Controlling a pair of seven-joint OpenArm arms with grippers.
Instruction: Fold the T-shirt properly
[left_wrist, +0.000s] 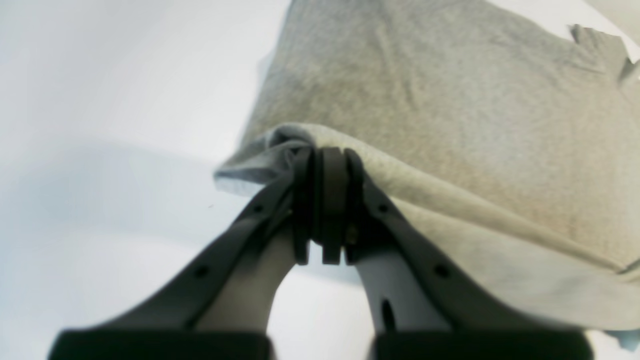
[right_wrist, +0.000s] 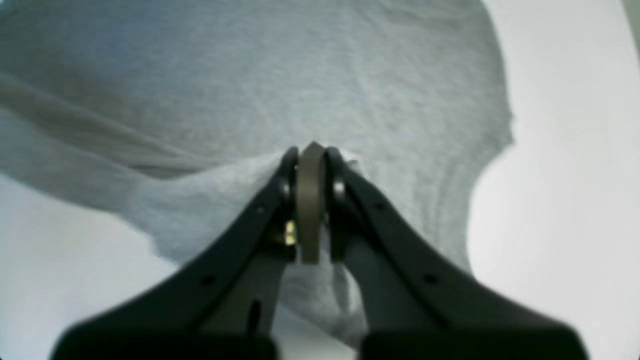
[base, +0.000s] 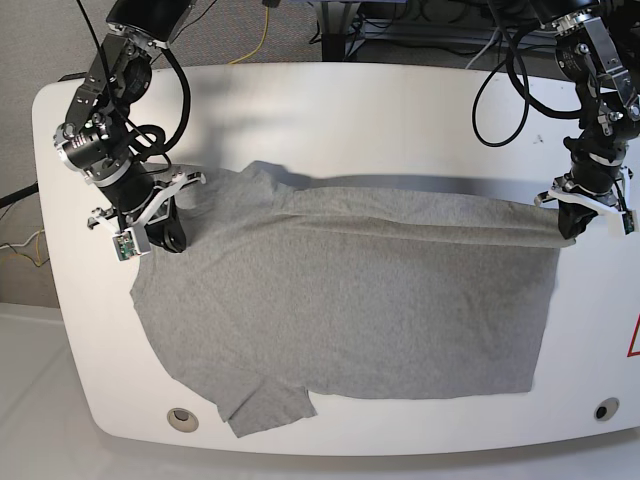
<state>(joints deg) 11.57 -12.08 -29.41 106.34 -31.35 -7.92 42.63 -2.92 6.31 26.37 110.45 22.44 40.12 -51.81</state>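
Observation:
The heather-grey T-shirt (base: 350, 310) is spread over the white table (base: 400, 110), one sleeve pointing to the near edge. Its far edge is raised and pulled taut in a long fold between the two grippers. At the shirt's right end in the base view, my left gripper (base: 570, 228) is shut on a bunched corner; in the left wrist view that gripper (left_wrist: 327, 150) pinches a fold of the T-shirt (left_wrist: 450, 110). My right gripper (base: 172, 238) is shut on the left end, and in the right wrist view it (right_wrist: 312, 150) clamps the T-shirt (right_wrist: 300, 75) fabric.
Two round holes (base: 182, 418) (base: 606, 410) sit near the table's front corners. A red warning sticker (base: 633, 340) shows at the right edge. Cables (base: 500, 70) hang behind the left arm, and floor and equipment lie beyond the table's far edge.

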